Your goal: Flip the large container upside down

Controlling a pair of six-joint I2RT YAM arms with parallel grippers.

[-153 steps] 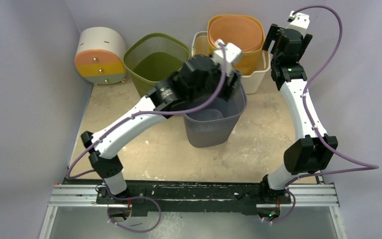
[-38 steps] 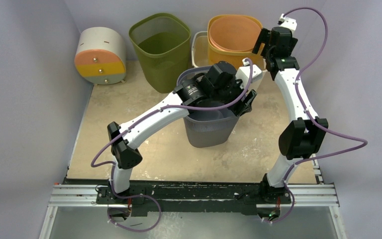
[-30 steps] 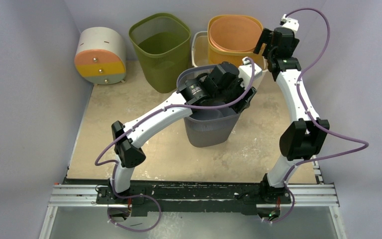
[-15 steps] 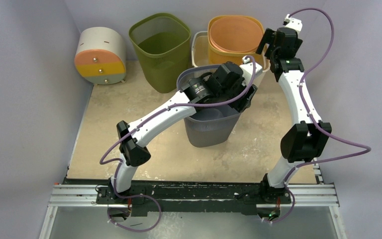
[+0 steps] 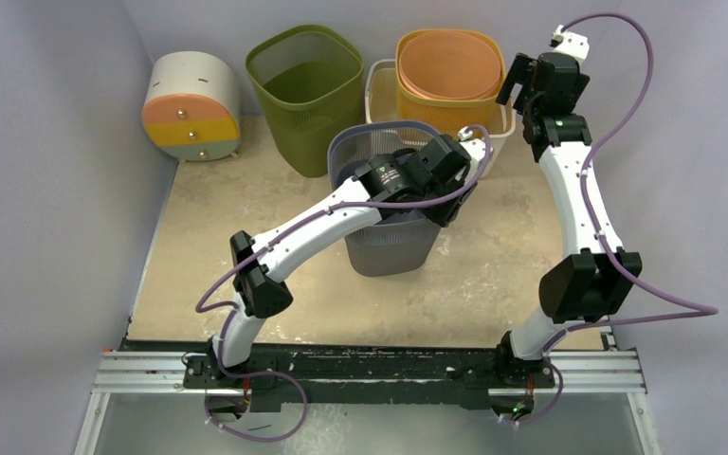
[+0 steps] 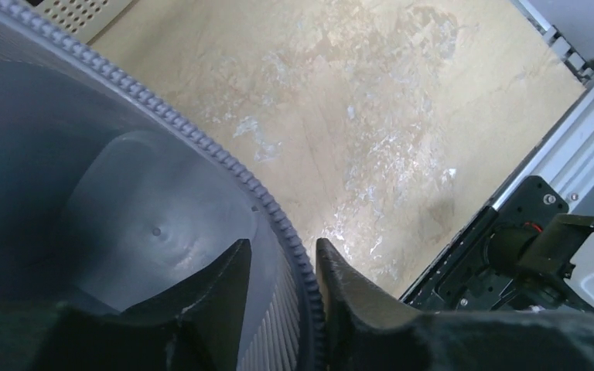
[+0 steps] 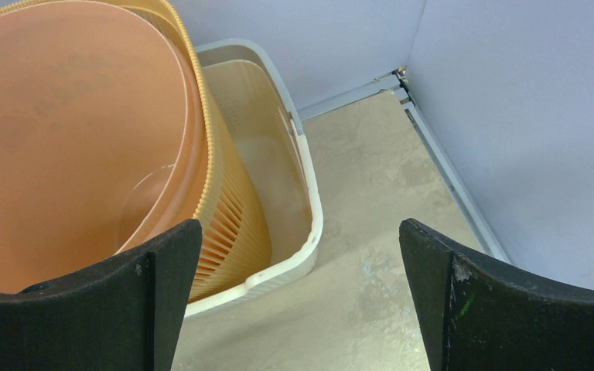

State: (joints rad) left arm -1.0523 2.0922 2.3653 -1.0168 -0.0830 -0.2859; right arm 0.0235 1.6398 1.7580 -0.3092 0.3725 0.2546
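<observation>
Grey ribbed plastic is clamped between the left gripper's [image 6: 282, 270] jaws: the large container's [image 5: 387, 248] rim, one finger inside, one outside. The container is seen mouth-up, so the inversion has not happened yet. The right gripper [image 7: 298, 263] is held wide apart, with nothing between its jaws.

Soft, even light filled all views, leaving only faint shadows. At the bottom of the left wrist view, the black left gripper [image 6: 282, 251] looked slightly blurred.

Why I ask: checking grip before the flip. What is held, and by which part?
The left gripper pinches the grey wastebasket at its rim, one finger each side; the right gripper holds nothing.
</observation>
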